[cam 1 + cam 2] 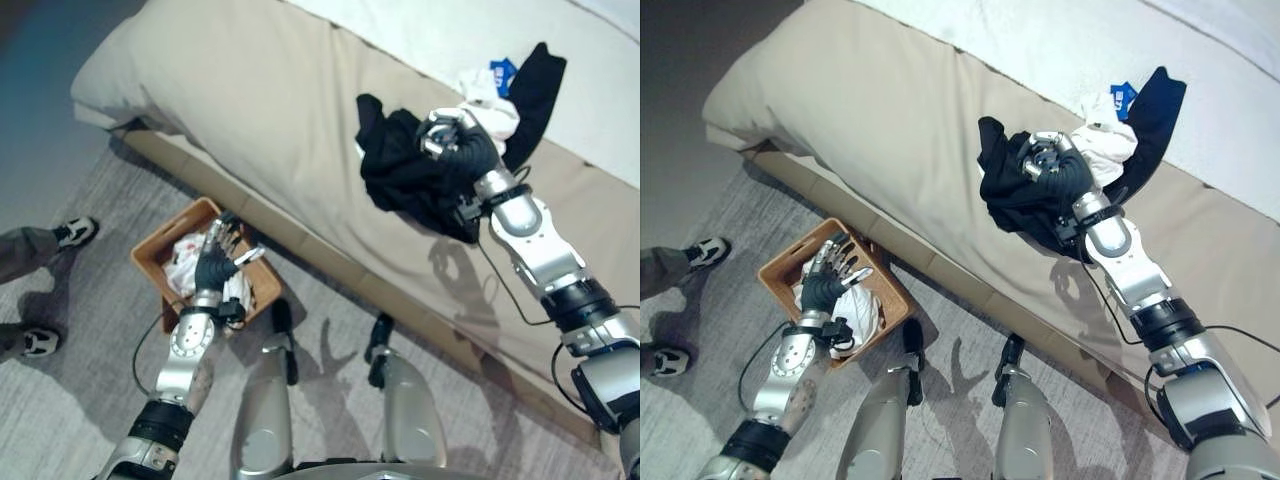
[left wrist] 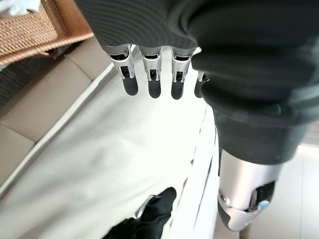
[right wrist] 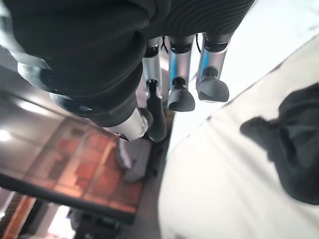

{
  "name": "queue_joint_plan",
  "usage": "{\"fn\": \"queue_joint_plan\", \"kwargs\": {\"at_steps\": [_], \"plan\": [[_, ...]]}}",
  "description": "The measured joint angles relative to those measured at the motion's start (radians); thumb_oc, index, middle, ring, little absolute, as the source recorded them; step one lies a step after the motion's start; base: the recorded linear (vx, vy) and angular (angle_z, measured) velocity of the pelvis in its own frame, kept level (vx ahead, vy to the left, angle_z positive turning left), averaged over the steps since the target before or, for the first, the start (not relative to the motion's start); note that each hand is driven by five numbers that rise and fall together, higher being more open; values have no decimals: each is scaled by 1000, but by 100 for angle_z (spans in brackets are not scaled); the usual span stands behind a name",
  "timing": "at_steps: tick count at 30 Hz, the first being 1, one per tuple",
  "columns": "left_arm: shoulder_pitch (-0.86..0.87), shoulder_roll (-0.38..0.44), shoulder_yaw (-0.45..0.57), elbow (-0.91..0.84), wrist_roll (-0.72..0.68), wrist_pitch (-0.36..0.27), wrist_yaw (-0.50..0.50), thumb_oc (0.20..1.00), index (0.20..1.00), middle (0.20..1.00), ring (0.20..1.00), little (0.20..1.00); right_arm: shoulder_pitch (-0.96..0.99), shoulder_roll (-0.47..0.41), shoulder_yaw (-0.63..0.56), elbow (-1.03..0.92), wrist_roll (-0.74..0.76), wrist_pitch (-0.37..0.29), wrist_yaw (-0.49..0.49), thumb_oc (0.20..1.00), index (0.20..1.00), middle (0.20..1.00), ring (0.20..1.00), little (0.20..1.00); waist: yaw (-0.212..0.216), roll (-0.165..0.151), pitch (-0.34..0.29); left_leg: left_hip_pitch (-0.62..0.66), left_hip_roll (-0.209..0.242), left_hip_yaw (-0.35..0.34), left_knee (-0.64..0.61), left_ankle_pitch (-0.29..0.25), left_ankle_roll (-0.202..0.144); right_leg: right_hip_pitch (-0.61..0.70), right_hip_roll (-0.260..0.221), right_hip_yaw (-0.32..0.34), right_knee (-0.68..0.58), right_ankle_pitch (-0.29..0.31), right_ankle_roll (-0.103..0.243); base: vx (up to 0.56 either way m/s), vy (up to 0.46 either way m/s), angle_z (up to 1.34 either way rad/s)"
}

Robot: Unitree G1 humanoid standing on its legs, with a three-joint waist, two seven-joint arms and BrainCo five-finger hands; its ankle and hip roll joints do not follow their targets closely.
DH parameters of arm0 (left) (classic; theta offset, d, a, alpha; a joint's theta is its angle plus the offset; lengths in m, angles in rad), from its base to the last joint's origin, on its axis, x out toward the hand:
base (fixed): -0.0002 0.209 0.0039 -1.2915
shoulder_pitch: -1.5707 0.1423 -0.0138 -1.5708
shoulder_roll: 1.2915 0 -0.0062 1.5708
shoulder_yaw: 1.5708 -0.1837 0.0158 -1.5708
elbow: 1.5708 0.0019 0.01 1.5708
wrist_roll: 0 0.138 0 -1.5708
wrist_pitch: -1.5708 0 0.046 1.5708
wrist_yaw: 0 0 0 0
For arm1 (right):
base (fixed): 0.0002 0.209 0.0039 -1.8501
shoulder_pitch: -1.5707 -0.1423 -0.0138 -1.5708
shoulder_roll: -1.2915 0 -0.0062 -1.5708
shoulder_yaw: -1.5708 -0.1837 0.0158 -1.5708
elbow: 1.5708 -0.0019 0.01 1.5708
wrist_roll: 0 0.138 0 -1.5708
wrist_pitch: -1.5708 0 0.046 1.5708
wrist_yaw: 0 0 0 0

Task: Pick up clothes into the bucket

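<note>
Black garment point(image 1: 405, 170) lay bunched upper right, directly under my curled, empty right hand point(image 1: 455, 140); my left hand point(image 1: 215, 262) hovered open over the wicker basket point(image 1: 160, 255).

Left hand point(image 1: 213, 262) hangs low, fingers straight; right hand point(image 1: 455, 140) reaches forward, fingers curled.

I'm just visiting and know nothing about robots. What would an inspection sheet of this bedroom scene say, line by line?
Surface: beige bed cover with a white sheet beyond it; grey carpet below.
Job's things: black garment and white garment heaped on the bed; wicker basket on the carpet, white clothes already inside.
Clutter: small blue item beside the white garment.
Hands: right hand over the black garment, fingers curled, nothing gripped; left hand open above the basket.
Cables: thin black ones hang in loops from both robot arms.
Surroundings: a person's shoes stand by the basket.
</note>
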Motion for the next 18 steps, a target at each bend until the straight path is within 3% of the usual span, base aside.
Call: {"fn": "queue_joint_plan", "kwargs": {"at_steps": [10, 11, 12, 16, 18], "plan": [[25, -5, 6, 1, 2, 0, -18, 1000, 1000, 1000, 1000, 1000, 65, -7, -86, -20, 91, -9, 29, 200, 200, 200, 200, 200, -1, -3, -15, 9, 0, 0, -3, 0, 0, 10, 0, 0, -6, 2, 1, 0, 0, 0], [34, -4, 9, 1, 2, 0, -18, 1000, 1000, 1000, 1000, 1000, 63, -8, -89, -13, 71, -10, 6, 514, 514, 514, 514, 514, -1, -3, -15, 8, -1, 0, -3, -1, -1, 10, 0, 0, -6, 2, 1, 0, 0, 0], [35, -4, 12, 1, 4, 0, -17, 1000, 1000, 1000, 1000, 1000, 59, -8, -91, 2, 35, -10, -24, 1000, 1000, 1000, 1000, 1000, -1, -3, -15, 8, -1, 0, -2, -1, -1, 9, 0, 0, -7, 2, 0, -32, 7, -2], [41, -4, 18, 6, 10, 0, 4, 1000, 1000, 1000, 1000, 1000, -39, 14, -92, 150, -225, 19, -176, 1000, 1000, 1000, 1000, 1000, 0, -2, -24, -20, 0, 2, 3, -3, -3, -20, 0, 3, -3, 7, -3, -39, 9, -3], [37, -5, 16, 12, 10, 1, 12, 1000, 1000, 1000, 1000, 1000, -122, 43, -89, 259, -355, 63, -246, 1000, 1000, 1000, 1000, 1000, 3, -1, -28, -50, 1, 3, 10, 1, 1, -48, 0, 4, -3, 15, -3, -50, 17, -1]]}}
